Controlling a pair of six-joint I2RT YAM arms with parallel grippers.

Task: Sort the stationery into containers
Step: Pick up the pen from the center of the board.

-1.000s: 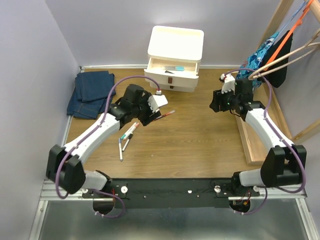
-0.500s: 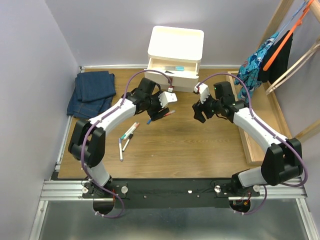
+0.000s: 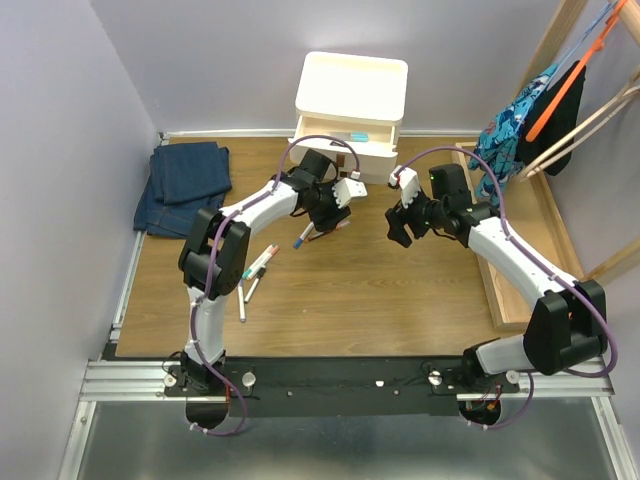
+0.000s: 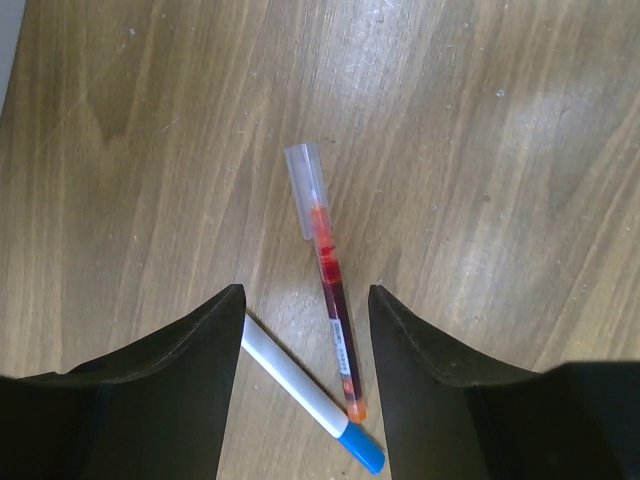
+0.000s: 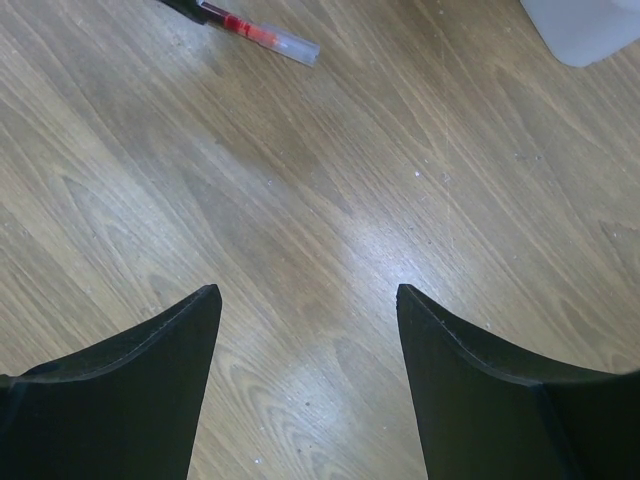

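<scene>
**Operator:** Report the fixed items, largest first.

**Technician:** A wooden table (image 3: 400, 290) carries everything. A cream-white three-drawer cabinet (image 3: 352, 85) stands at its far edge. The top drawer (image 3: 345, 130) is pulled out, with a teal item (image 3: 358, 136) lying inside. Folded blue jeans (image 3: 185, 185) lie in the far-left corner.

**Operator:** Gripper status?

**Technician:** The left gripper (image 4: 305, 300) is positioned in front of the cabinet, pointing down at the table. Its jaws are spread and nothing is held. The right gripper (image 5: 308, 295) is level with it, to the right. Its jaws are spread wide over bare wood, and it also holds nothing.

**Operator:** Location of the stationery?

**Technician:** A red pen (image 4: 330, 290) with a clear cap lies flat on the table. In the left wrist view it shows in the gap between the fingers. A white pen (image 4: 310, 400) with a blue cap lies at an angle beside it, and the blue cap is close against the red pen's rear end. The right wrist view shows the red pen's capped end at its upper edge. Three or four loose pens (image 3: 255, 268) lie further left, beside the left arm and well apart from the cabinet.
</scene>
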